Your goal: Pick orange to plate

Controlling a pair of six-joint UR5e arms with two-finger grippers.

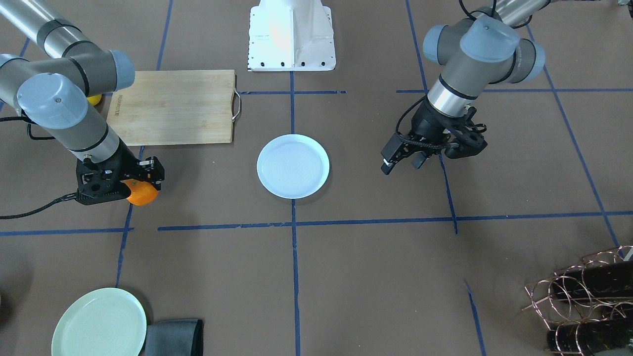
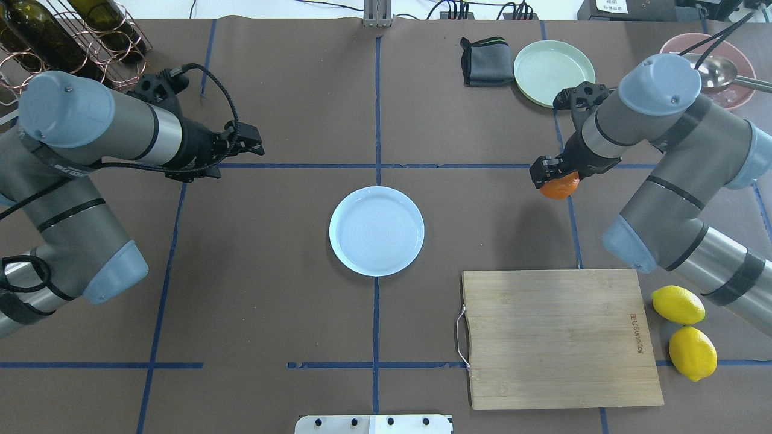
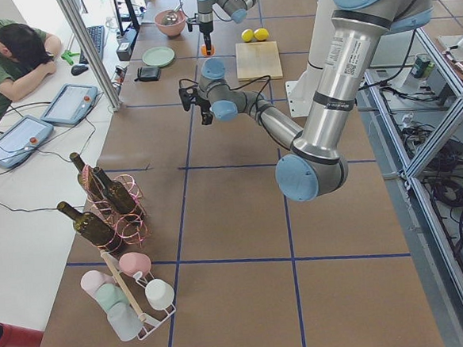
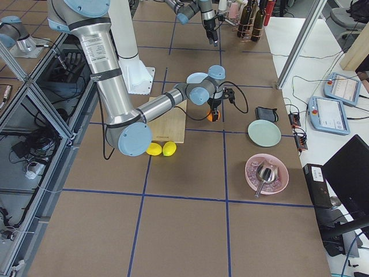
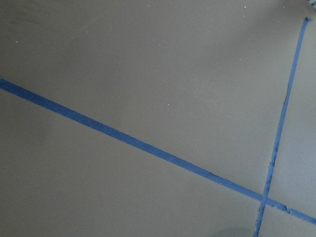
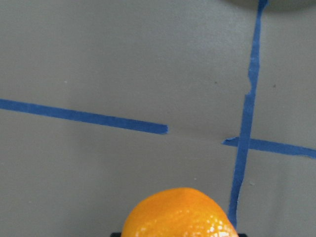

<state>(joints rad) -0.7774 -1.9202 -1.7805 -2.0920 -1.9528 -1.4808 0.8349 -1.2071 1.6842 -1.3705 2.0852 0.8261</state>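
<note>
My right gripper (image 2: 553, 178) is shut on the orange (image 2: 560, 186), a small bright fruit held just above the brown table at the right. The orange (image 1: 143, 194) shows under the black fingers in the front view and fills the bottom edge of the right wrist view (image 6: 180, 213). The white plate (image 2: 376, 231) lies empty at the table's middle, well to the left of the orange. My left gripper (image 2: 248, 142) hovers open and empty over the table's left half, apart from the plate (image 1: 293, 166).
A wooden cutting board (image 2: 558, 337) lies near the robot on the right, with two lemons (image 2: 678, 304) beside it. A pale green plate (image 2: 553, 72), a dark folded cloth (image 2: 485, 60) and a pink bowl with a ladle (image 2: 718, 69) sit at the far right. A wire bottle rack (image 2: 72, 36) stands far left.
</note>
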